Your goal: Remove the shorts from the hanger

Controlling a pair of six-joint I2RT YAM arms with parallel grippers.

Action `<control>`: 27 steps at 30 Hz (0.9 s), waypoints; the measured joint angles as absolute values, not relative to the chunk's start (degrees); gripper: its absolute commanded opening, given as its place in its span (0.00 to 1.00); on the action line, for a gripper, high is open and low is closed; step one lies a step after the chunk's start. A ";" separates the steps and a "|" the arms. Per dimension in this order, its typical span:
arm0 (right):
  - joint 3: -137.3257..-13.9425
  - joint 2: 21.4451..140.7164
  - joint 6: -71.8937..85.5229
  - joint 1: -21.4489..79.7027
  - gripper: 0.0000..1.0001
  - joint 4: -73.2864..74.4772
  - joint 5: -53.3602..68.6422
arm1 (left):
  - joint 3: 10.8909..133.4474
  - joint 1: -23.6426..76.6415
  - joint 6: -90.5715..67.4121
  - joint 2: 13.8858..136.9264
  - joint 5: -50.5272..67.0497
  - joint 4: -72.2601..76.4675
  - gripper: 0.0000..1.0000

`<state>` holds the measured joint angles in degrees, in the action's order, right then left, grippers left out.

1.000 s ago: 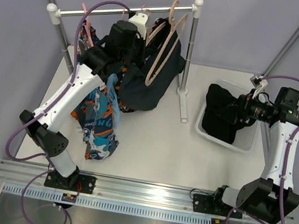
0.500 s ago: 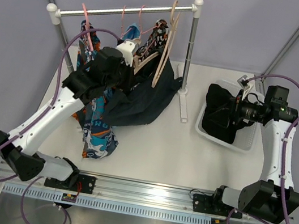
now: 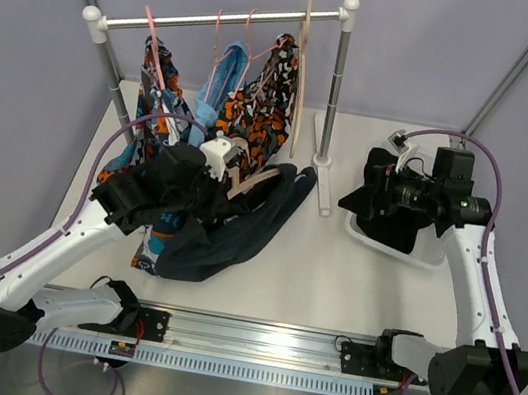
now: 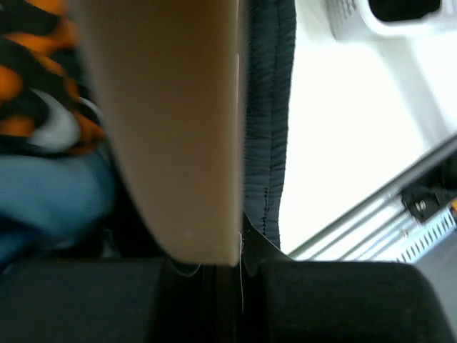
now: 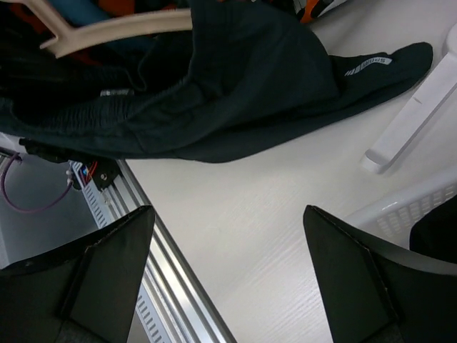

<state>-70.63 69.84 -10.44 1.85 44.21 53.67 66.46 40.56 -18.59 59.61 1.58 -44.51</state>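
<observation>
My left gripper (image 3: 232, 173) is shut on a dark waistband, next to a beige hanger (image 3: 260, 174) that is off the rail, low over the table. A pair of dark shorts (image 3: 240, 222) still hangs on it and drapes onto the table. In the left wrist view the hanger (image 4: 171, 128) sits in front of my jaws (image 4: 228, 264), with the dark waistband (image 4: 268, 107) beside it. Orange, black and white camouflage shorts (image 3: 264, 106) hang on the rail (image 3: 223, 20). Another black pair (image 3: 394, 222) lies in the white basket (image 3: 434, 254). My right gripper (image 3: 358, 191) is open and empty by the basket's left edge, facing the dark shorts (image 5: 235, 93).
A light blue garment (image 3: 227, 68) and a teal-blue-orange patterned garment (image 3: 155, 78) hang on the rail, beside an empty beige hanger (image 3: 303, 62). The rack's right post (image 3: 337, 78) and foot (image 5: 407, 128) stand between the dark shorts and the basket (image 5: 421, 207).
My left arm has pulled the beige hanger and dark shorts off the rail, down and toward the near edge. My right gripper has moved left, from over the basket toward the rack foot.
</observation>
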 measured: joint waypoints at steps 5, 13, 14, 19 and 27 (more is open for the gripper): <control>-64.58 64.51 2.07 10.76 0.91 35.24 44.12 | 65.45 45.19 -20.12 59.68 3.44 -43.40 0.00; -62.96 61.47 14.41 21.06 0.85 28.47 31.59 | 64.97 47.64 -23.18 60.14 5.52 -38.44 0.00; -62.94 61.69 15.18 22.41 0.83 28.08 29.58 | 64.97 47.86 -23.64 60.27 5.76 -37.98 0.00; -62.92 64.66 17.19 26.96 0.73 27.07 21.08 | 64.97 48.97 -24.97 61.28 6.57 -35.94 0.00; -63.09 68.82 16.49 28.21 0.24 27.31 10.70 | 64.97 49.36 -25.61 61.65 7.11 -35.42 0.00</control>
<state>-63.09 68.82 16.49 28.21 27.31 10.70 64.97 49.36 -25.61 61.65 7.11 -35.42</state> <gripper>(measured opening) 0.348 0.094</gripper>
